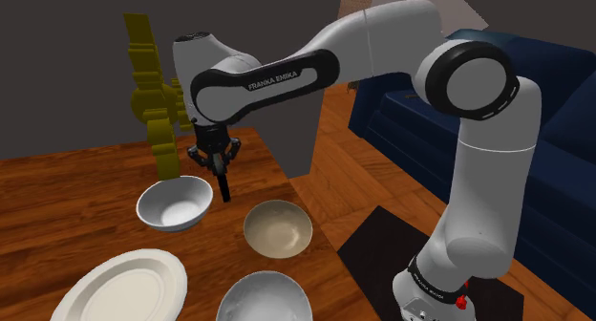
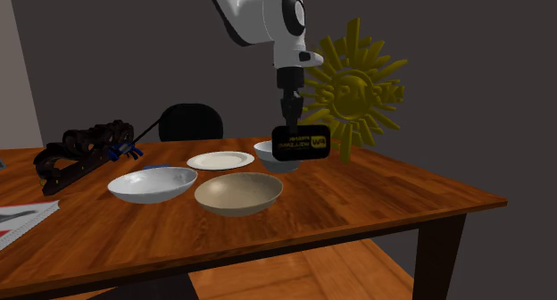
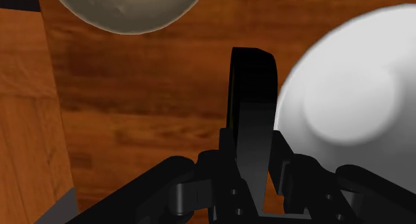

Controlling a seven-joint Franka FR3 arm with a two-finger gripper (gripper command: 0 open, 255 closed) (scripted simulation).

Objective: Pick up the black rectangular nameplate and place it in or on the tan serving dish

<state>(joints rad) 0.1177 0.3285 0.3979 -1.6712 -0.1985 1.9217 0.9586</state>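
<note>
The pick-up is done: the black nameplate [image 2: 302, 144] is gripped tight on edge by the tool [image 2: 290, 127], clear of the desk [image 2: 375, 187] beside the white bowl [image 1: 175, 203], and is yet to be set in the tan dish [image 1: 277, 226].

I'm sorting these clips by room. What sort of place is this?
Probably a living or dining room in a house: a wooden table carrying a tan bowl and a white plate, a dark blue sofa nearby, and a gold sun-shaped ornament on the table.
</note>
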